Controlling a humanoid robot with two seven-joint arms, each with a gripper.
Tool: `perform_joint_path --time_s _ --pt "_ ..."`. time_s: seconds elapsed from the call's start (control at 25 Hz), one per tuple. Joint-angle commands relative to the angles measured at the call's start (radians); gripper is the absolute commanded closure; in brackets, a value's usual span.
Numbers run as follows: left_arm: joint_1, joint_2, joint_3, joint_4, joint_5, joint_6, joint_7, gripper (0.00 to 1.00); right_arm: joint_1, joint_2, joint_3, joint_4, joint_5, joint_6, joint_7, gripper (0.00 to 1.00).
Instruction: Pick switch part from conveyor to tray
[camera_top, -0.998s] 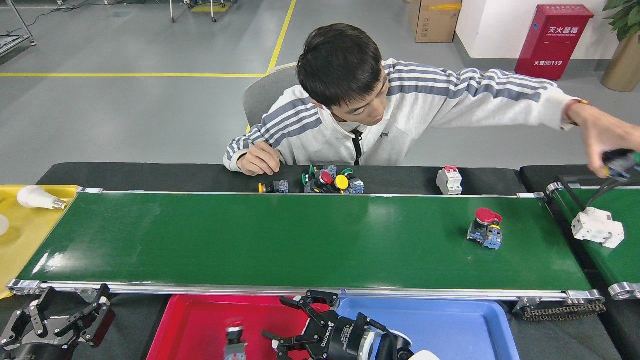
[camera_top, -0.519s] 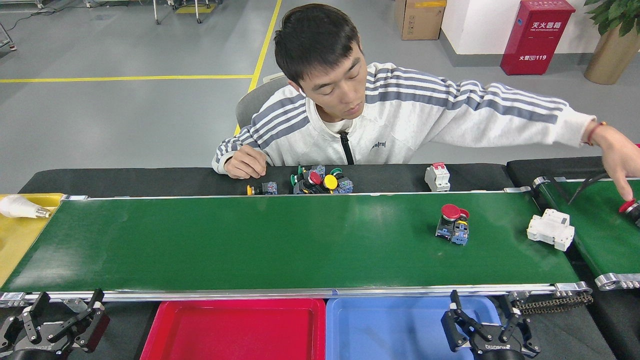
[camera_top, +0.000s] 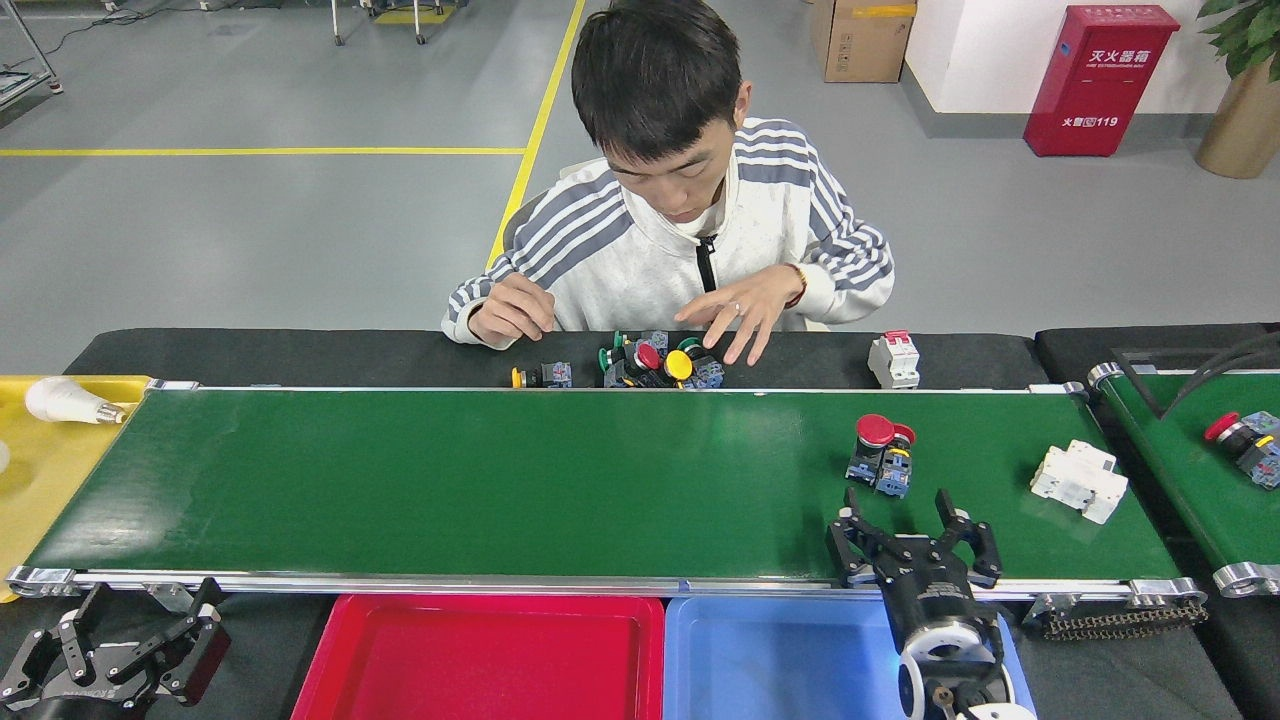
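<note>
A switch part (camera_top: 881, 455) with a red mushroom button and blue body lies on the right part of the long green conveyor (camera_top: 500, 480). My right gripper (camera_top: 897, 507) stands open over the belt's near edge, just below the switch part and apart from it, nothing between its fingers. A red tray (camera_top: 480, 655) and a blue tray (camera_top: 780, 650) sit below the belt's front rail; both look bare. My left gripper (camera_top: 140, 625) rests open at the bottom left, off the belt.
A white breaker (camera_top: 1079, 481) lies on the belt's right end. A person sits behind the belt, hands near a pile of switch parts (camera_top: 658, 363) and another breaker (camera_top: 895, 359). A smaller green belt (camera_top: 1190, 470) at right carries a red-button part (camera_top: 1243, 438). Yellow tray (camera_top: 40, 470) with bulb (camera_top: 70, 399) at left.
My right gripper has moved from beside the blue tray onto the belt's near edge, close under the switch part. The switch part and white breaker drifted left. The person's arm pulled back from the small belt.
</note>
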Motion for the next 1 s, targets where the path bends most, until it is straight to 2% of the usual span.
perform_joint_path --time_s 0.0,0.28,0.44,0.56,0.84,0.88,0.96 --pt "-0.011 0.016 0.0 -0.013 0.001 -0.002 0.004 0.0 -0.029 -0.007 0.013 0.011 0.002 0.002 0.007 0.0" --pt "-0.019 0.019 0.0 -0.005 -0.001 0.0 0.005 0.0 -0.104 0.007 0.07 0.122 -0.006 0.002 0.01 0.0" --pt "-0.043 0.028 -0.003 -0.005 -0.002 0.0 0.004 0.0 -0.176 0.058 0.091 0.232 -0.007 0.002 0.005 0.0" --pt "-0.045 0.03 -0.013 0.0 -0.002 0.002 0.004 0.0 -0.228 0.076 0.091 0.297 -0.009 0.002 0.002 0.0" --pt "-0.045 0.03 -0.045 0.029 -0.002 0.002 0.004 0.0 -0.282 0.09 0.091 0.358 -0.012 0.002 -0.002 0.01" --pt "-0.045 0.031 -0.049 0.029 -0.002 0.002 0.004 0.0 -0.287 0.096 0.091 0.367 -0.01 0.002 -0.002 0.06" --pt "-0.048 0.031 -0.057 0.027 -0.002 0.002 0.004 0.0 -0.287 0.101 0.094 0.373 -0.01 -0.008 -0.002 0.35"
